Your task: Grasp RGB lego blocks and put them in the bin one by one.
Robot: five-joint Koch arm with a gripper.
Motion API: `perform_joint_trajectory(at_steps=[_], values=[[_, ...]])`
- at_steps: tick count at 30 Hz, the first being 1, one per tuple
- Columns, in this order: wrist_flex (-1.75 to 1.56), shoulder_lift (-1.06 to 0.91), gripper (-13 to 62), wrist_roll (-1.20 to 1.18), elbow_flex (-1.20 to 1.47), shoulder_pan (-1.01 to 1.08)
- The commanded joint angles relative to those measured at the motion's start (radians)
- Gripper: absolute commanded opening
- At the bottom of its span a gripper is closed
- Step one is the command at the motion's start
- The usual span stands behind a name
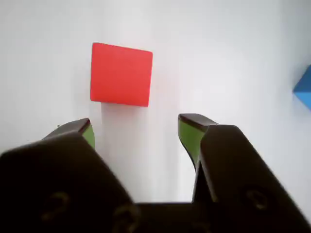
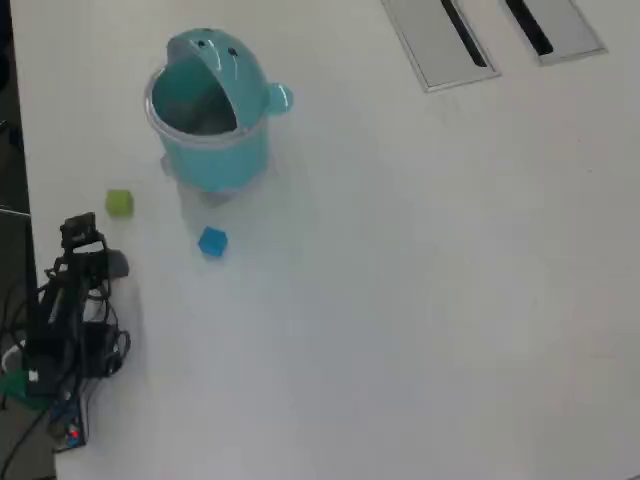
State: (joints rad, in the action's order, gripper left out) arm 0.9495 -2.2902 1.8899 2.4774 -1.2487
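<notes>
Your gripper (image 1: pixel 137 130) fills the bottom of the wrist view with its 2 jaws spread apart and nothing between them. The red block (image 1: pixel 121 74) sits just beyond the tips, in the upper left-centre of that frame, clear of both jaws. What the coming move turns on, as I judge it: the block lies ahead of the gap but nearer the left jaw than the right, so you likely need to shift a little toward frame-left before you advance, or the left tip may nudge it. The block shows a roughly square face, turned slightly against the jaw line — no real long axis to favour.

It looks plain, matte and bright red, resting flat on the white table (image 1: pixel 233 58).

At the right edge of the wrist view a corner of the blue block (image 1: pixel 304 88) pokes in. In the overhead view the arm is at the left edge, the blue block sits in the left-centre, the green block (image 2: pixel 119 202) to its upper left, and the teal bin (image 2: pixel 208 160) stands in the upper left with its lid tipped open. I cannot see the red block from overhead.
</notes>
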Motion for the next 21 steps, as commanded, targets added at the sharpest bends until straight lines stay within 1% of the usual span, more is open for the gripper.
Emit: perform_joint_trajectory(at_steps=[1, 12, 21], values=[[-0.052, -0.075, 30.4, -0.006, -0.017, -0.023], [-0.169, -0.067, 30.5, -0.011, 0.034, -0.025], [-0.351, -0.054, 30.8, -0.091, 0.135, -0.029]])
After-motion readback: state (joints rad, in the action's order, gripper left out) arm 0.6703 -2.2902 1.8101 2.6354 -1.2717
